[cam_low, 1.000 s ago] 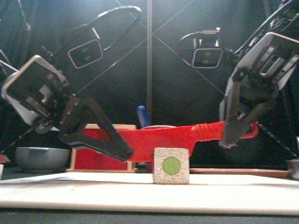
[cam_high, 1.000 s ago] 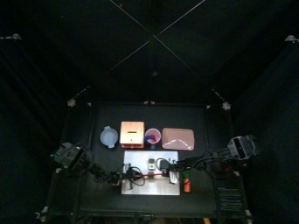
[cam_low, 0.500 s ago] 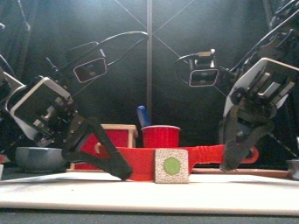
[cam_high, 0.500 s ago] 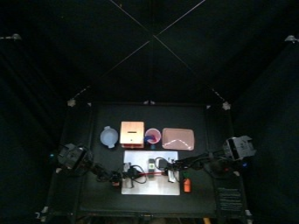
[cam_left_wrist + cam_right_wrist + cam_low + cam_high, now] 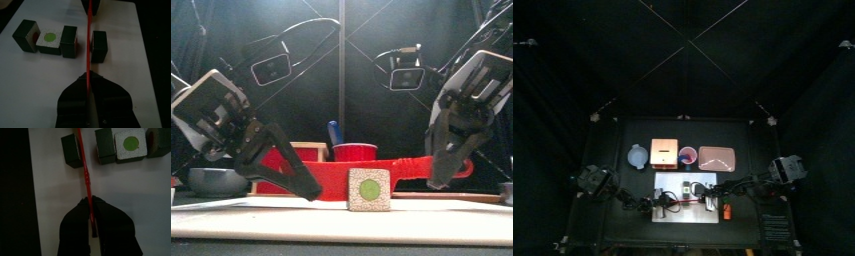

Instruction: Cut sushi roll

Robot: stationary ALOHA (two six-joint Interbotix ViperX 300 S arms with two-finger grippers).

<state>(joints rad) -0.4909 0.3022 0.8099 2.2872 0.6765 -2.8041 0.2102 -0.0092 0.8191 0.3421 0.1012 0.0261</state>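
Observation:
The sushi roll (image 5: 49,39) lies in dark slices on the white board (image 5: 143,55), one white face with a green centre (image 5: 369,189) turned to the front. A red knife (image 5: 87,45) stands edge-down between the main group and one separate dark slice (image 5: 99,46). My left gripper (image 5: 89,82) is shut on one end of the knife and my right gripper (image 5: 89,205) on the other end. In the right wrist view the red knife (image 5: 83,168) parts the lone slice (image 5: 71,150) from the rest of the roll (image 5: 129,145). Seen from the front, the knife (image 5: 418,168) hangs level just behind the roll.
Behind the board (image 5: 694,215) stand a grey bowl (image 5: 640,156), a wooden box (image 5: 665,153), a red cup (image 5: 688,155) and a wooden tray (image 5: 716,157). An orange stick (image 5: 724,210) lies just to the right of the board.
Both grippers lowered the knife behind the roll half a second ago, then raised it a little. The front slice has moved a little.

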